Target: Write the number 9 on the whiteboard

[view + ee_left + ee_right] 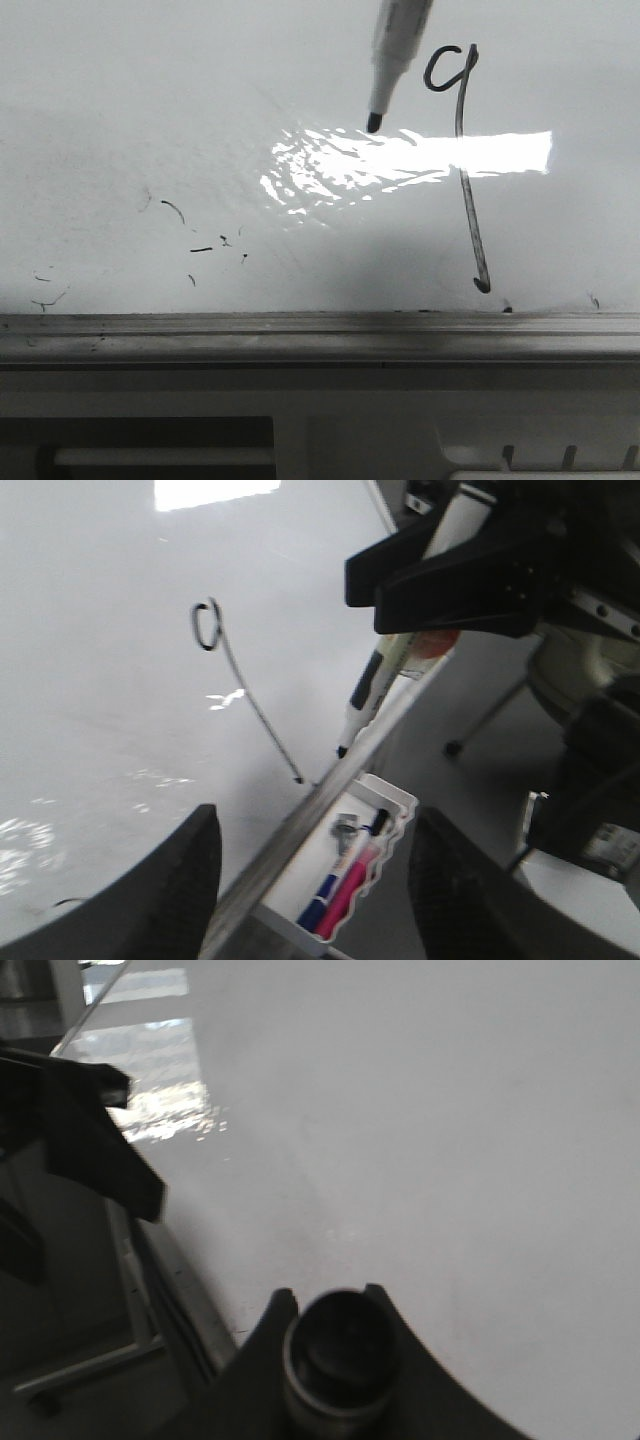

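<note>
The number 9 (462,160) is drawn in black on the whiteboard (150,120), a small loop over a long tail that ends near the ledge; it also shows in the left wrist view (235,680). A white marker pen (393,55) with a black tip hangs left of the figure's loop. Whether the tip touches the board I cannot tell. My right gripper (330,1300) is shut on the pen's barrel (335,1355) and shows from the side too (425,590). My left gripper (315,825) is open, holding nothing, over the board's edge.
A grey metal ledge (320,335) runs along the board's near edge. A white tray (395,805) with blue and pink markers hangs below it. Small black scribbles (200,245) lie at the lower left, and a bright glare patch (400,160) crosses the middle.
</note>
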`<state>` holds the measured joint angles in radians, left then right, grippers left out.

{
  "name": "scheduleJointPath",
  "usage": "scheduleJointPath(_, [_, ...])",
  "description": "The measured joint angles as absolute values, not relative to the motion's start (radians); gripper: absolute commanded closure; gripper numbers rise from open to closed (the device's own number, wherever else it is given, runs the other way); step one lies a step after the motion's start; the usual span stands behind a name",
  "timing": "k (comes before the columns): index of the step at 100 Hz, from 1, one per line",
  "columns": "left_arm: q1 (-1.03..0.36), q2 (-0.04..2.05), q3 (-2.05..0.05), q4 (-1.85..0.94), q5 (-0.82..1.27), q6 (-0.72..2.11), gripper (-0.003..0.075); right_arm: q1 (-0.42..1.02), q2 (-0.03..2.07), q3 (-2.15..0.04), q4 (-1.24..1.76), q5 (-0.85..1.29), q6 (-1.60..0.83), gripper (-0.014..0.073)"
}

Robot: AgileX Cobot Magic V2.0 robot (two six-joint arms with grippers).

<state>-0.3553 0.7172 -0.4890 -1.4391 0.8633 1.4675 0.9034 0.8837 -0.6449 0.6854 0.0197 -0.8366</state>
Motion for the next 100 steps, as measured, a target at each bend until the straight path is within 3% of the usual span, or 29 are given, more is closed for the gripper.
scheduleJointPath(28, [-0.553, 1.045, -0.517, -1.627, 0.930, 1.812, 0.0372, 0.936, 0.884, -0.671, 0.676, 0.142, -0.837, 0.0663])
scheduleJointPath(64, [-0.667, 1.255, -0.641, -1.717, 0.931, 1.865, 0.0385, 0.936, 0.884, -0.671, 0.671, 0.245, -0.839, 0.0662])
scheduleJointPath(71, [-0.667, 1.260, -0.649, -1.721, 0.937, 1.865, 0.0437, 0.936, 0.884, -0.673, 0.671, 0.245, -0.841, 0.0662])
scheduleJointPath(89, [-0.669, 1.261, -0.651, -1.683, 0.962, 1.867, 0.0659, 0.936, 0.885, -0.673, 0.676, 0.246, -0.841, 0.0662])
scheduleJointPath(100, [-0.669, 1.261, -0.652, -1.657, 0.974, 1.871, 0.0738, 0.936, 0.885, -0.673, 0.683, 0.251, -0.841, 0.0662])
